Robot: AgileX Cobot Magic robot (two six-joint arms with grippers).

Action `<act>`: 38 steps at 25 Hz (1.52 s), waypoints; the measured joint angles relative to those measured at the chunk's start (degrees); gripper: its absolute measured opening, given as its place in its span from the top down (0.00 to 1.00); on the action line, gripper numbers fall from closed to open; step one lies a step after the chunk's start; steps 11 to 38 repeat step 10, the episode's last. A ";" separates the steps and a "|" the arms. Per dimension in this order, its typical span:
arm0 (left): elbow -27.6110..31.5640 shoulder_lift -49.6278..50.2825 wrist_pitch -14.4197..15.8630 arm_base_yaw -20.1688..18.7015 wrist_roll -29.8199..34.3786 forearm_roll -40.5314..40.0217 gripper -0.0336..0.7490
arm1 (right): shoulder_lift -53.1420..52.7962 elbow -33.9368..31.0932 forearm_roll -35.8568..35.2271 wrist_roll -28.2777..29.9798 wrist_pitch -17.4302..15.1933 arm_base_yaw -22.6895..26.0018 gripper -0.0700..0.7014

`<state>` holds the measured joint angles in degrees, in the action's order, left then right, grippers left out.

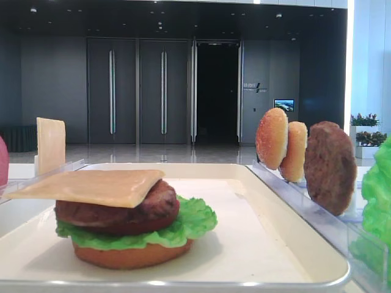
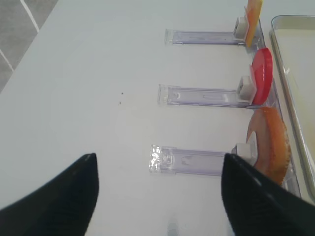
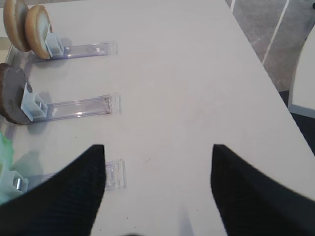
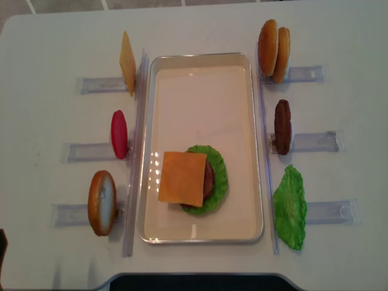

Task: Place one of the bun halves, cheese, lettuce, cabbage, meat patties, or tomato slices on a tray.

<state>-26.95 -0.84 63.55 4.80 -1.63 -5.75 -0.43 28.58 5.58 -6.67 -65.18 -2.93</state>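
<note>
tray: the cream tray (image 4: 254, 139) sits mid-table and serves as the landmark here; a half-built burger stands in its near half.
stack: bottom bun, lettuce (image 1: 197, 218), a meat patty (image 1: 156, 204), and on top a cheese slice (image 4: 182, 178) that overhangs toward the tray's left rim and sits askew.
left of tray: a spare cheese slice (image 4: 127, 63), a red tomato slice (image 4: 119, 134) and a bun half (image 4: 102, 202) stand on edge in clear racks.
right of tray: two bun halves (image 4: 273, 42), a patty (image 4: 282, 127) and a loose lettuce leaf (image 4: 290, 208) in their racks.
left claw (image 2: 157, 194): wide, holding nothing, above bare table left of the tray, near the bun half's rack.
right claw (image 3: 157, 187): wide, holding nothing, above bare table right of the tray.
risk, stack: the tilted cheese gives an uneven seat; a piece set down off-centre could slide off, or push the cheese off the patty.
risk, pick-up: the pieces stand on edge, close to each other; a claw closing off-centre could topple one or nudge its neighbour.
risk, rack: the racks look light; a sideways pull could drag one against the tray.
</note>
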 joint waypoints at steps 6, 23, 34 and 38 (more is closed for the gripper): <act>0.00 0.00 0.00 0.00 0.00 0.00 0.20 | 0.00 0.00 0.00 0.00 0.00 0.00 0.30; 0.00 0.00 0.00 0.00 -0.02 0.00 0.20 | 0.00 0.00 0.00 0.00 0.00 0.00 0.30; 0.00 0.00 0.00 0.00 -0.02 0.00 0.20 | 0.00 0.00 0.00 0.00 0.00 0.00 0.30; 0.00 0.00 0.00 0.00 -0.02 0.00 0.20 | 0.00 0.00 0.00 0.00 0.00 0.00 0.30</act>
